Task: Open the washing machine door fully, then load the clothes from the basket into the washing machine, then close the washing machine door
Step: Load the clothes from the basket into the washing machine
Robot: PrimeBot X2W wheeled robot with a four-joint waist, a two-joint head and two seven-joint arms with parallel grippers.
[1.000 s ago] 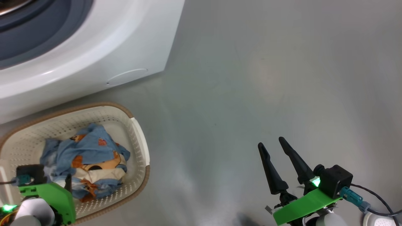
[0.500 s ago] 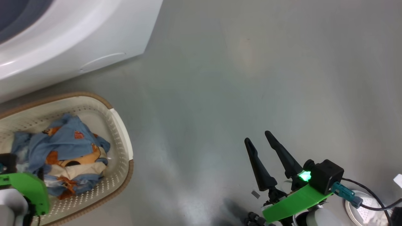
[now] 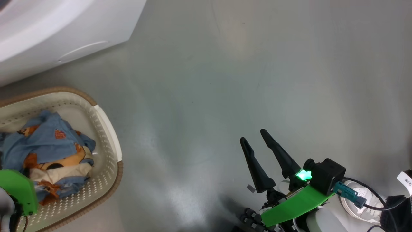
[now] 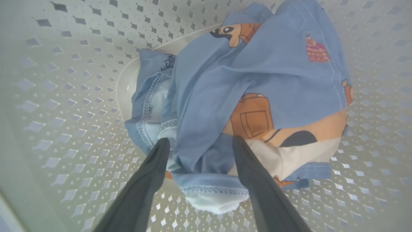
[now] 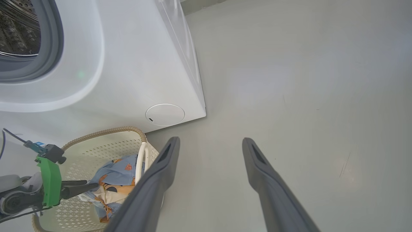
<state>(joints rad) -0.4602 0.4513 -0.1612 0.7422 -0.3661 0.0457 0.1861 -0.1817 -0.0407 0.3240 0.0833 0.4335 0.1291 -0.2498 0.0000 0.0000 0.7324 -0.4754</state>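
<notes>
One basket (image 3: 106, 174), one clothes bundle (image 4: 257, 80); I see L gripper (image 4: 200, 140) spread astride it, R gripper (image 3: 253, 135) spread above floor (image 3: 257, 64).

Bright, soft, even light. The grey floor (image 3: 225, 80) carries pale glare toward six o'clock, a dim shadow beside it, possibly the robot's. Wrist views bow at edges.

The basket (image 3: 103, 167) stands on the floor (image 3: 225, 80) just before the washing machine (image 3: 48, 29), with the clothes (image 3: 48, 145) in it. The left gripper (image 4: 200, 140) is inside the basket (a fold of cloth between its fingers); the right gripper (image 3: 253, 135) is over the floor, well apart to the right.
</notes>
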